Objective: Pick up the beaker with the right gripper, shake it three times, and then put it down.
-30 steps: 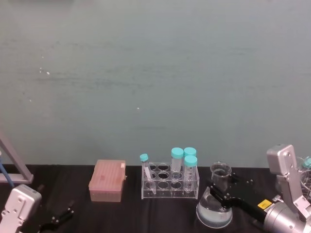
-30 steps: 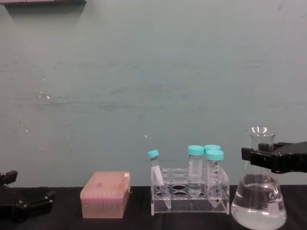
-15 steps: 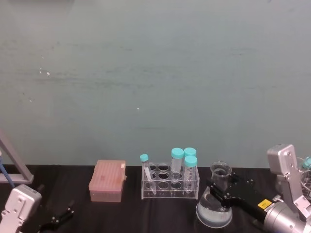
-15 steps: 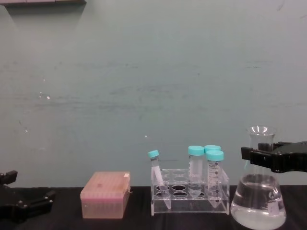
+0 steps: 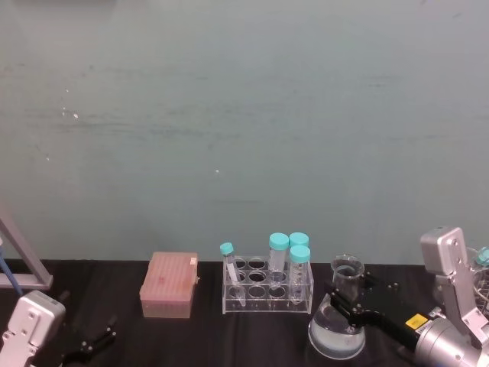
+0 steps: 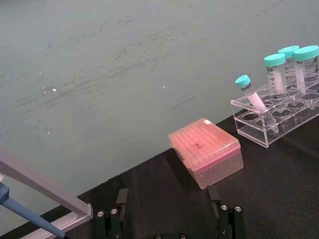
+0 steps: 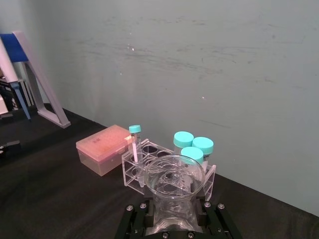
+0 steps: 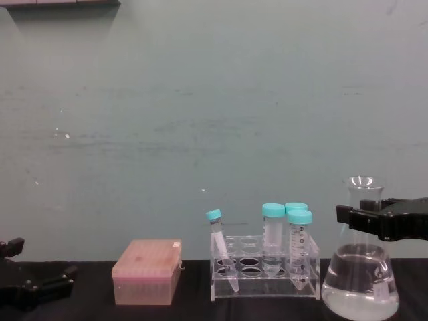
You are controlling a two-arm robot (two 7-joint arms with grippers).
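The beaker (image 5: 336, 335) is a clear conical flask with clear liquid in its wide base, standing right of the tube rack. It rises taller than the rack in the chest view (image 8: 360, 281). My right gripper (image 5: 345, 304) comes in from the right. Its black fingers are shut on the beaker's narrow neck, one on each side in the right wrist view (image 7: 173, 211). The same black claw crosses the neck in the chest view (image 8: 358, 218). My left gripper (image 5: 92, 348) rests open and low at the near left, holding nothing, its fingers wide apart (image 6: 169, 224).
A clear tube rack (image 5: 267, 289) with teal-capped tubes stands just left of the beaker. A pink lidded box (image 5: 168, 284) sits further left. A slanted grey stand (image 5: 19, 260) is at the far left edge. A teal wall closes the back.
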